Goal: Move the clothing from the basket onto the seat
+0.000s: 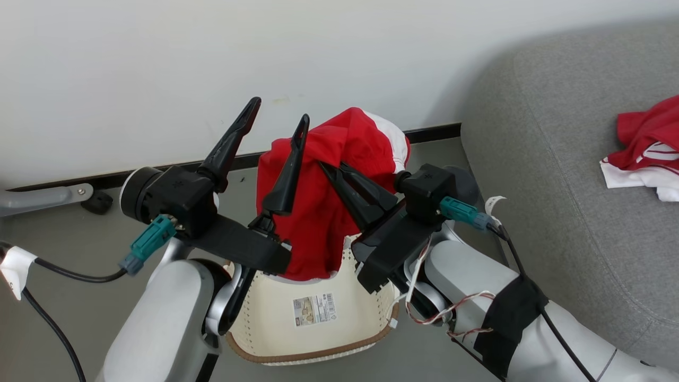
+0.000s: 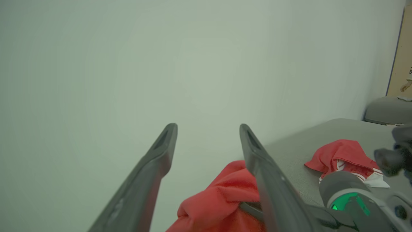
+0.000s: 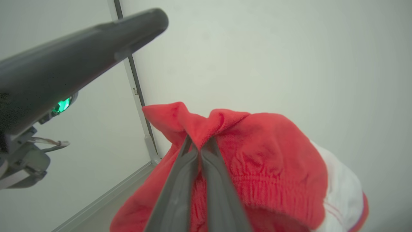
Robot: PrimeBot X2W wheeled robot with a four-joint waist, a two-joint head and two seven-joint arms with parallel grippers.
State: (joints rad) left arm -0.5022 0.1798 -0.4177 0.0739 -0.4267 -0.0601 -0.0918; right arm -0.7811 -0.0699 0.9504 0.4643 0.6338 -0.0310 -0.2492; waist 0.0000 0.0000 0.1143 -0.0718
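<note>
While the seat [image 1: 557, 185] stands at the right of the head view, the red clothing [image 1: 339, 143] is held up at frame centre by the right gripper [image 1: 331, 165], whose fingers are pressed together on a bunched fold near the top of the cloth. The pinch is confirmed at lower centre of the right wrist view [image 3: 199, 141]. A high fold is judged to be chosen so the fabric hangs free, yet its lower edge is seen draped against the basket [image 1: 276, 313] at lower centre. The left gripper [image 1: 279, 110] is spread wide just left of the garment, holding nothing, probably placed there as support. A second red garment [image 1: 644, 143] is noted lying on the seat at far right, so the transfer is judged partly done.
</note>
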